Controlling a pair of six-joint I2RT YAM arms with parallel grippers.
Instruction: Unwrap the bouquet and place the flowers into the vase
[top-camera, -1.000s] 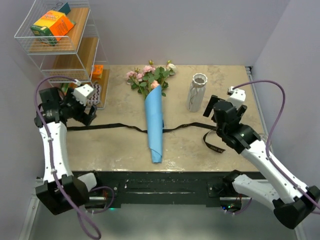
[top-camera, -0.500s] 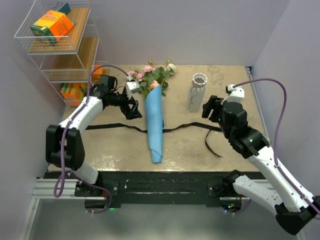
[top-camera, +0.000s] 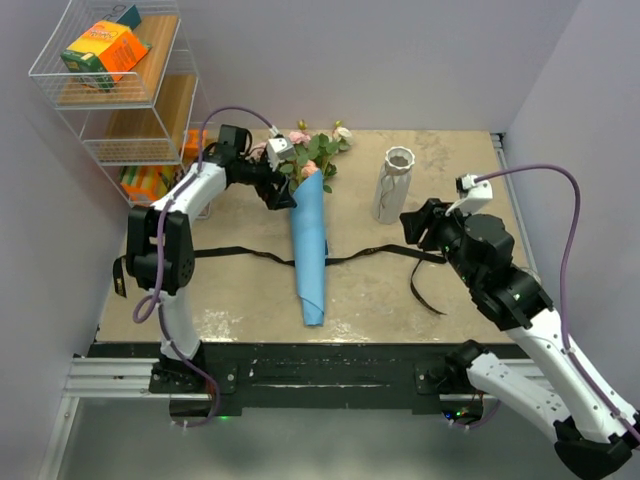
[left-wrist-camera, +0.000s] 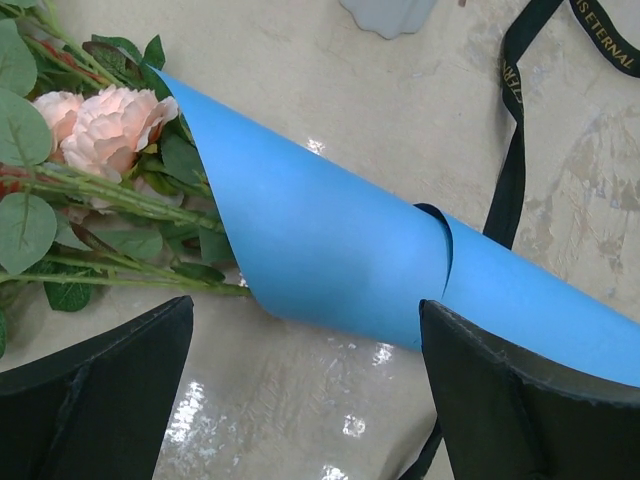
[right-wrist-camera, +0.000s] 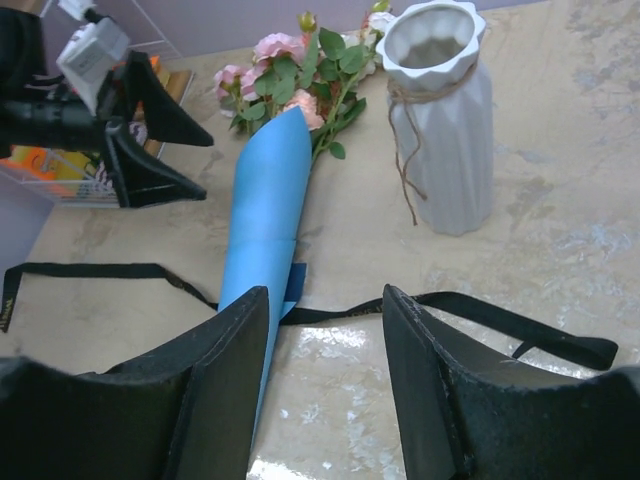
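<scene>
The bouquet (top-camera: 310, 240) lies on the table as a blue paper cone (left-wrist-camera: 340, 250), its pink and peach flowers (top-camera: 305, 150) sticking out of the far end. The black ribbon (top-camera: 230, 253) lies loose, running flat across the table under the cone. My left gripper (top-camera: 282, 192) is open just left of the cone's mouth. In the left wrist view the cone's edge lies between its fingers (left-wrist-camera: 520, 400). The white ribbed vase (top-camera: 395, 185) stands upright to the right. Near its foot, my right gripper (top-camera: 412, 226) is open with narrowed jaws, over the ribbon (right-wrist-camera: 470, 310), holding nothing.
A wire shelf (top-camera: 120, 100) stands at the back left with an orange box (top-camera: 105, 45) on top and bright packets (top-camera: 150, 182) at its foot. Walls close in behind and on the right. A loop of ribbon (top-camera: 425, 290) lies near the right arm.
My left arm has swung across from the left edge to the cone's flower end. My right gripper's jaws have narrowed, and it has shifted slightly left.
</scene>
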